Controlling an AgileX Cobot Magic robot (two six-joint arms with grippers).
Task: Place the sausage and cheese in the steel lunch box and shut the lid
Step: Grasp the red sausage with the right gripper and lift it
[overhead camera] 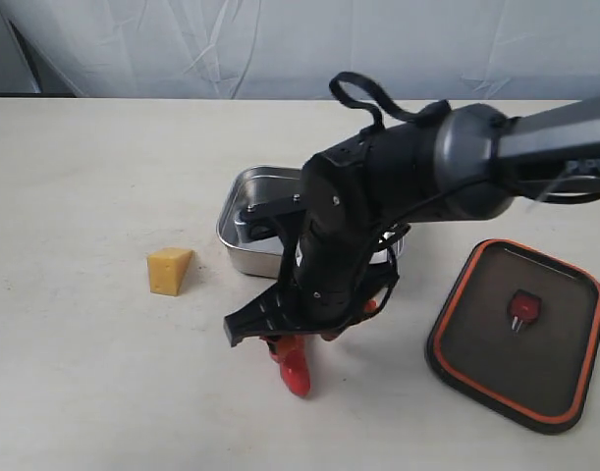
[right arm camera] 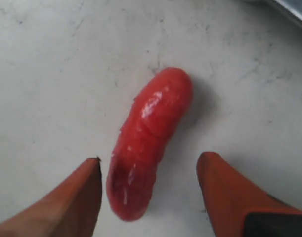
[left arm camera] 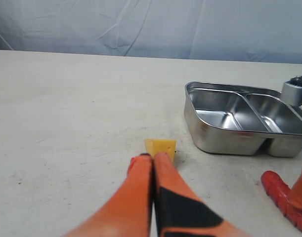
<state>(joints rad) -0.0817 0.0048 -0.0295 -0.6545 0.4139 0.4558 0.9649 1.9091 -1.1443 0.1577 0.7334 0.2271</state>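
The red sausage (overhead camera: 296,371) (right arm camera: 151,143) lies on the table in front of the steel lunch box (overhead camera: 243,196). My right gripper (overhead camera: 317,334) (right arm camera: 151,159) hangs low over it, open, one orange finger on each side of the sausage's end, not touching. The yellow cheese (overhead camera: 169,270) (left arm camera: 162,147) sits on the table to the left of the box. High over the table, my left gripper (left arm camera: 151,156) is shut and holds nothing. In the left wrist view both compartments of the lunch box (left arm camera: 239,118) look empty. The dark lid (overhead camera: 518,334) lies to the right, orange seal up.
The right arm (overhead camera: 417,167) reaches across the middle and hides much of the lunch box in the exterior view. A pale cloth backdrop (overhead camera: 300,44) closes off the far edge of the table. The left arm does not show in the exterior view.
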